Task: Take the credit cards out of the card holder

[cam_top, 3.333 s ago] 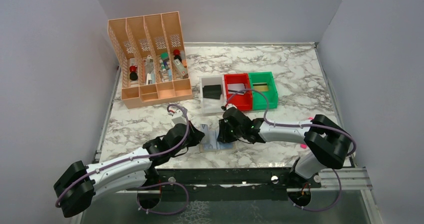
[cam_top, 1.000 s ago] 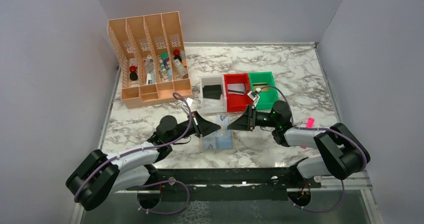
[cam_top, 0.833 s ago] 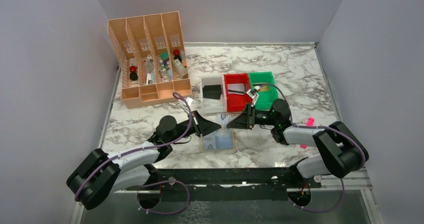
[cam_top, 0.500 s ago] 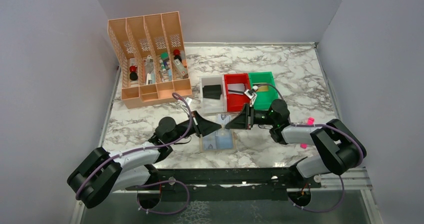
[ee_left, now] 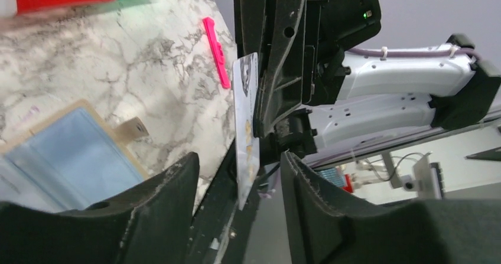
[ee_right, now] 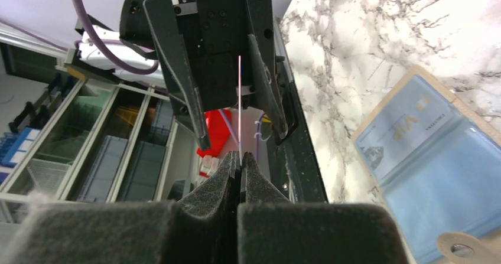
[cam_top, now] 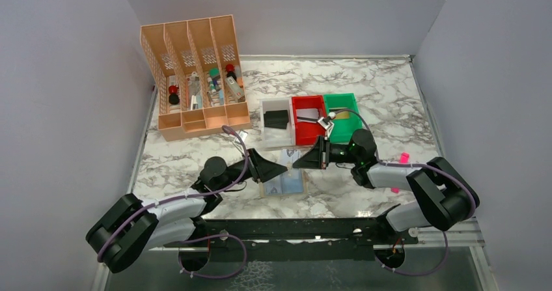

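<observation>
A silvery credit card (ee_left: 245, 116) stands on edge in the air between the two grippers. My right gripper (ee_right: 240, 156) is shut on it; in the right wrist view the card (ee_right: 240, 93) shows as a thin line. My left gripper (ee_left: 239, 157) is open, its fingers either side of the card's near end without touching it. From above, the left gripper (cam_top: 281, 168) and right gripper (cam_top: 298, 164) meet tip to tip over the open card holder (cam_top: 284, 183). The holder's blue lining (ee_right: 425, 163) still has a card (ee_right: 407, 122) in a pocket.
White bin (cam_top: 276, 120) with a black card, red bin (cam_top: 308, 118) and green bin (cam_top: 343, 115) stand behind the grippers. A tall orange organiser (cam_top: 195, 76) is at the back left. A pink stick (cam_top: 403, 156) lies by the right arm.
The right gripper has shut on the card's far end. The left gripper, shut on the card before, has opened and drawn back slightly to the left.
</observation>
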Motion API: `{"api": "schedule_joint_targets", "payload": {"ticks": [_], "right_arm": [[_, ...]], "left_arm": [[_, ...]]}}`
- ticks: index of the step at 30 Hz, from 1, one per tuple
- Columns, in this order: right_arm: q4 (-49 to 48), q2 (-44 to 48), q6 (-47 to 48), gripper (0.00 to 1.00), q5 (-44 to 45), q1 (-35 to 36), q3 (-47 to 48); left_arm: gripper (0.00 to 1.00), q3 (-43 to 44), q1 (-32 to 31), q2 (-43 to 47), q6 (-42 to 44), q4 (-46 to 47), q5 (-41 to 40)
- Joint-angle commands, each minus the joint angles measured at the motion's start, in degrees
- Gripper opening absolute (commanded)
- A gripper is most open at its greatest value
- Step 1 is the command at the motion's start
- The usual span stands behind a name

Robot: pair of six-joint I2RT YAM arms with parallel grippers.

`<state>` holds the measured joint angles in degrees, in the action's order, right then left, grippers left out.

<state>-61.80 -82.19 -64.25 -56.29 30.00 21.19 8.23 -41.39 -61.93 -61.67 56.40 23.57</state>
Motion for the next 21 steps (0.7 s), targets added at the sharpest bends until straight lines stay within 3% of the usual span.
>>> {"api": "schedule_joint_targets", "payload": {"ticks": [1,4,7,15,21], "right_arm": [[8.58,3.73,5.59,0.01,3.19,0.15,0.1],[18.85,7.18,10.9,0.01,6.52,0.15,1.02],[30.92,11.2,16.86,0.01,12.48,0.15,2.88],[55.2,17.53,31.26,0.01,30.93,0.15,11.19],[62.48,16.41,41.73,0.01,44.78,0.15,19.39]], "left_arm": [[0.66,-0.59,-0.27,2.81,2.09,-3.5,-2.03],[0.83,0.44,-0.27,5.38,4.75,-10.95,-3.99],[0.92,2.97,-0.24,7.83,8.59,-21.33,-6.68],[0.97,15.25,-0.19,10.22,20.53,-57.92,-23.62],[0.98,16.88,-0.19,13.64,22.34,-64.38,-28.69]]}}
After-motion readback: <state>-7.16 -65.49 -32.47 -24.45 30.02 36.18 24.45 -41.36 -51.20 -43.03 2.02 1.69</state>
